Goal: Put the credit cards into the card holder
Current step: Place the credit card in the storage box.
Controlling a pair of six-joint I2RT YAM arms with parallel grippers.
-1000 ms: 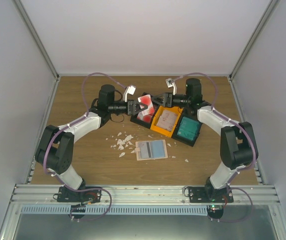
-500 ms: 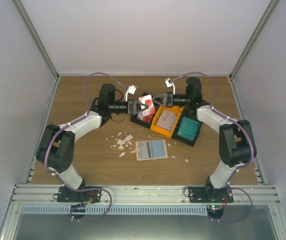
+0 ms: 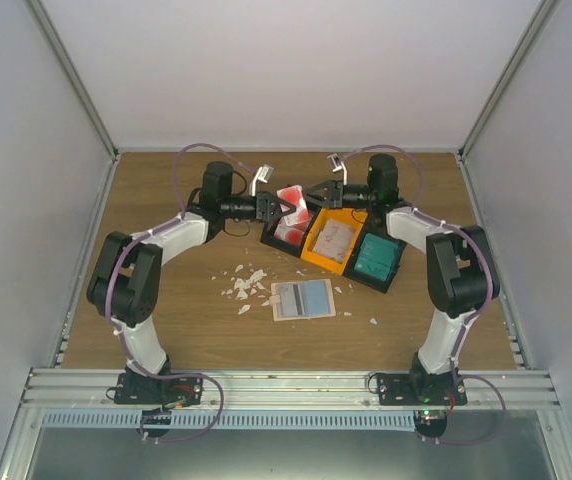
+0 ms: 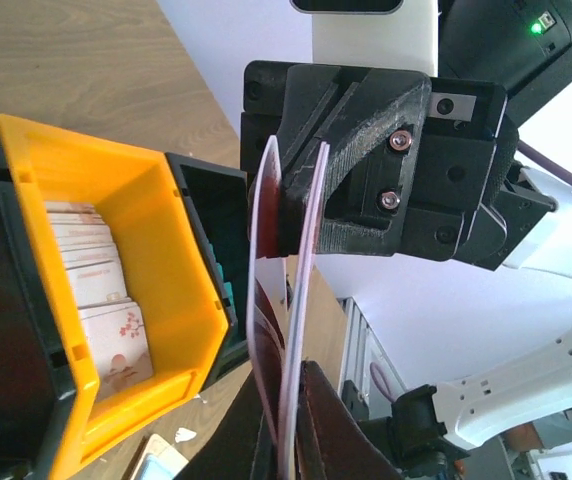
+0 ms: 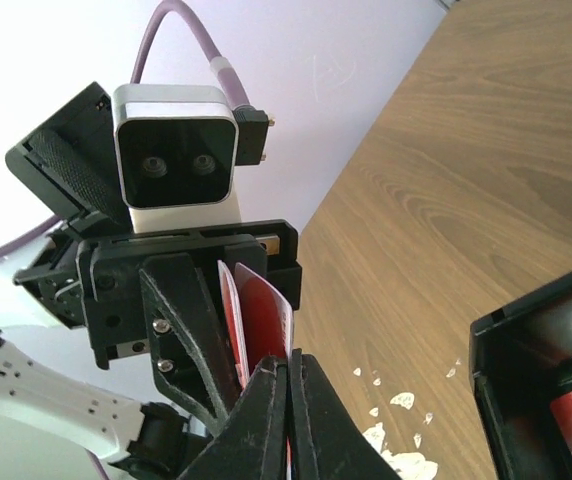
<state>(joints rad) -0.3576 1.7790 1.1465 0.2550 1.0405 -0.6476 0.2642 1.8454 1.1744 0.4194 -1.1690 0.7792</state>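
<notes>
L gripper (image 3: 282, 207), R gripper (image 3: 313, 192), card (image 3: 292, 196) between, over bins (image 3: 320, 265)

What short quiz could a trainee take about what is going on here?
1. True or false: the card holder lies open on the table, outside the three bins.
2. The middle bin is: A black, B orange, C teal.
3. What do the left fingers and the right fingers both pinch in mid-air?
Key: 1 true; 2 B; 3 the red-marked cards.
</notes>
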